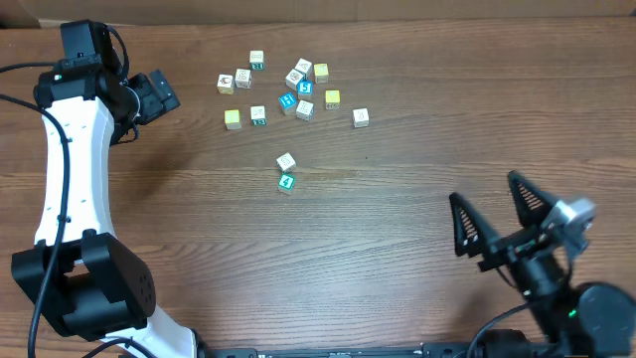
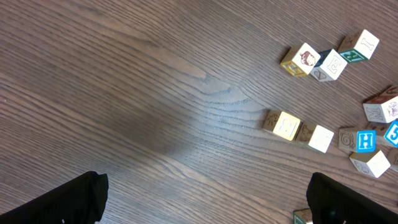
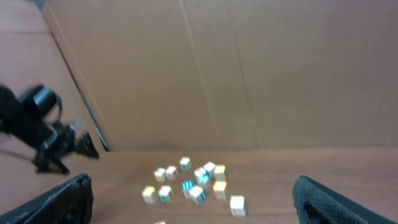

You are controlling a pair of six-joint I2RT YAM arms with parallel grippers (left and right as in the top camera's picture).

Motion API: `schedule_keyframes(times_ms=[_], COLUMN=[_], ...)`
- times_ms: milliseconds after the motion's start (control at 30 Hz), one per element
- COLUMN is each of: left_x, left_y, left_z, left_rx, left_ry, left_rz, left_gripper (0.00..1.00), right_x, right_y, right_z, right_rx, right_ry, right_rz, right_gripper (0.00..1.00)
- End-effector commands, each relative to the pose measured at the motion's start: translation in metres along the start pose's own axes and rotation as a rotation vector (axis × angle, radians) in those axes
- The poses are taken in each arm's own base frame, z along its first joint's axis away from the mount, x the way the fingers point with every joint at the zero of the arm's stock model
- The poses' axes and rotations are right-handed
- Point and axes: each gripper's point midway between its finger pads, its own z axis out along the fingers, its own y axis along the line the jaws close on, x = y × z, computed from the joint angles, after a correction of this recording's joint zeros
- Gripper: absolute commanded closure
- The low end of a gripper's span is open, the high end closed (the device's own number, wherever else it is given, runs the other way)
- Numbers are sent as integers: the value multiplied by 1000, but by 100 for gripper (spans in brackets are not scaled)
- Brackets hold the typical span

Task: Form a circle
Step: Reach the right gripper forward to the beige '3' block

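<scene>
**Overhead Finds the Cubes Bunched, Both Tools Wide and Empty**

Overhead, nearest the robot, the right tool [image 1: 485, 194] has its two black ribbed fingers spread fully apart. Nothing lies between them, and the tool is well apart from every cube. Farther out on the brown wood-grain tabletop [image 1: 397, 249] lies a lone pair of cubes [image 1: 286, 171], one white-faced and one teal-faced, touching each other. Only this view shows the pair whole.

Beyond the pair sits the circle [image 1: 304, 109], toward the far side of the tabletop near its middle. It is a tight knot of small square-edged letter cubes, white faces with blue-teal ones among them. Its long axis runs near to far, so it looks more like a short column than a closed ring. Looser cubes lie around it, among them yellow cubes [image 1: 332, 97]. Level with the knot and well to its left, the left tool [image 1: 159, 94] points toward the cubes.

The left wrist view alone gives fine detail. Its dark fingertips [image 2: 74, 199] sit at the lower corners, far apart and holding nothing. It also shows the streaked grain of the wood and the printed letters and small pictures on the matte cube faces, with the knot at the right edge.

The right wrist view is blurred. It shows the plain cardboard wall [image 3: 249, 74] rising behind the tabletop and the left arm [image 3: 43, 130], dark at the left.
</scene>
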Motion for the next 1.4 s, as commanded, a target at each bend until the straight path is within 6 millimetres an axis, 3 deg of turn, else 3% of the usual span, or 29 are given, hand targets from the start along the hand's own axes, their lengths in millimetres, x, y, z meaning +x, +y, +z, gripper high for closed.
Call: schedule_keyframes(times_ms=[0, 200, 333, 533, 700, 967, 1133, 1200, 1300, 1367], left_x=[1, 1, 1, 1, 1, 1, 1, 1, 1, 1], left_y=[-2, -2, -2, -2, -2, -2, -2, -2, -2, -2], left_z=[2, 2, 2, 2, 2, 2, 2, 2, 2, 2], left_rx=[9, 9, 9, 9, 9, 9, 9, 9, 9, 9], left_ry=[8, 8, 8, 8, 8, 8, 8, 8, 8, 8], left_rz=[-4, -4, -4, -4, -4, -4, -4, -4, -4, -4], left_gripper=[0, 0, 0, 0, 0, 0, 0, 0, 1, 1], right_x=[-30, -77, -98, -103, -64, 29, 61, 73, 95, 114], right_y=[5, 5, -2, -21, -29, -44, -53, -54, -68, -74], right_z=[14, 52, 84, 135, 179, 234, 264, 272, 281, 285], right_rx=[16, 58, 96, 142, 118, 134, 123, 107, 158, 185], right_ry=[67, 244, 393, 588, 743, 953, 969, 980, 1012, 1038], right_rz=[30, 35, 71, 158, 160, 127, 139, 152, 129, 104], right_gripper=[0, 0, 0, 0, 0, 0, 0, 12, 45, 53])
